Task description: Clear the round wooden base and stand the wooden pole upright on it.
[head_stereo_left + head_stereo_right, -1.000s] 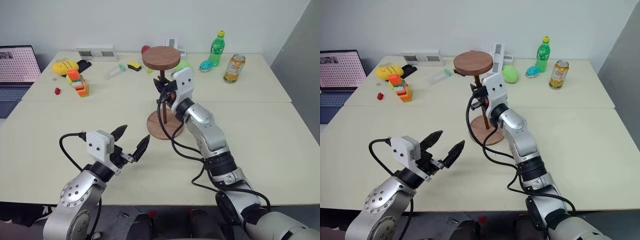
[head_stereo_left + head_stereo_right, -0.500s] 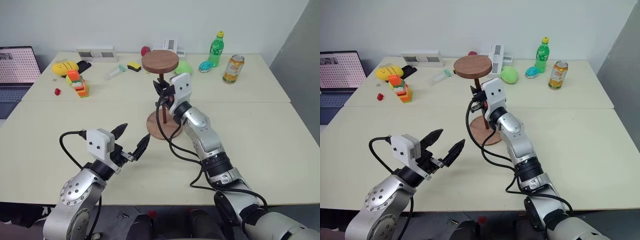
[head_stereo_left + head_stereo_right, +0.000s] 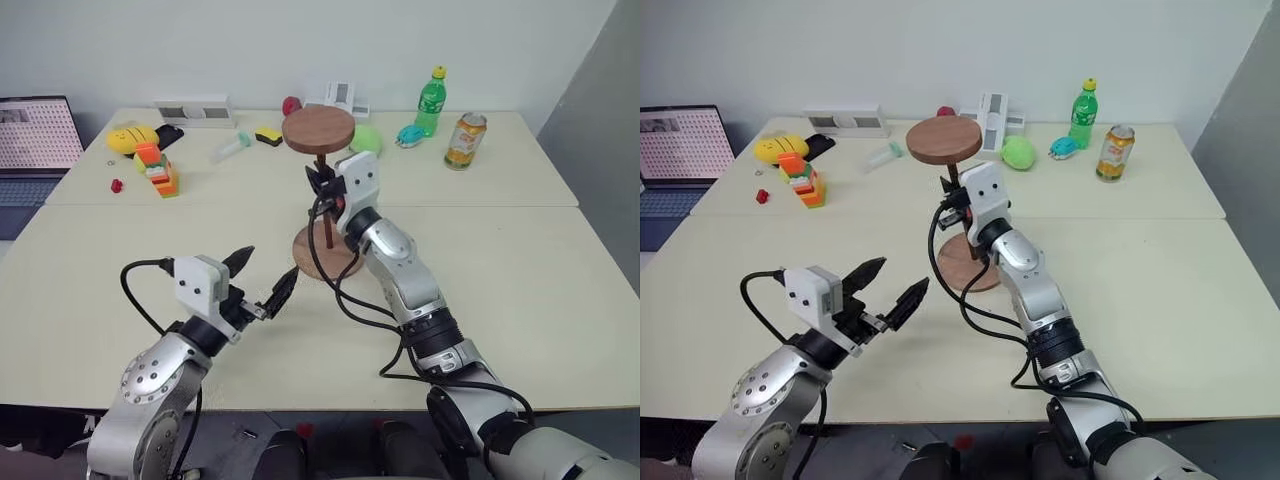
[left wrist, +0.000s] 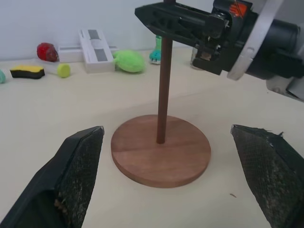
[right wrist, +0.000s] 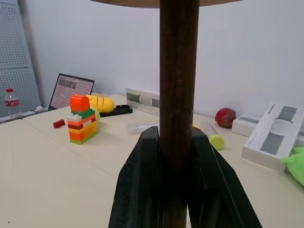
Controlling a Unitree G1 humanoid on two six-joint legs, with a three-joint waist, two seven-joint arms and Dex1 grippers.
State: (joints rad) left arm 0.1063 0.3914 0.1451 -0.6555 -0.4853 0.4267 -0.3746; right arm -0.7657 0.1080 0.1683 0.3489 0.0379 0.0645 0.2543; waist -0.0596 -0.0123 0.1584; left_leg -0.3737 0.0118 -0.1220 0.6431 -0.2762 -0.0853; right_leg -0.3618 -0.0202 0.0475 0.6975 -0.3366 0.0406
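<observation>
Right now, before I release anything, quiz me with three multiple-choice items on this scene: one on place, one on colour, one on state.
1. Where is the pole's lower end?
A. on the round base
B. on the laptop
C. beside the can

2. What colour is the bottle?
A. blue
B. green
C. white

3. How is the right gripper?
A. open above the pole
B. resting on the table
C. shut on the pole

Answers: 1 A, the pole meets the base's centre; 2 B, it is green with a yellow cap; 3 C, both fingers clamp the pole.
</observation>
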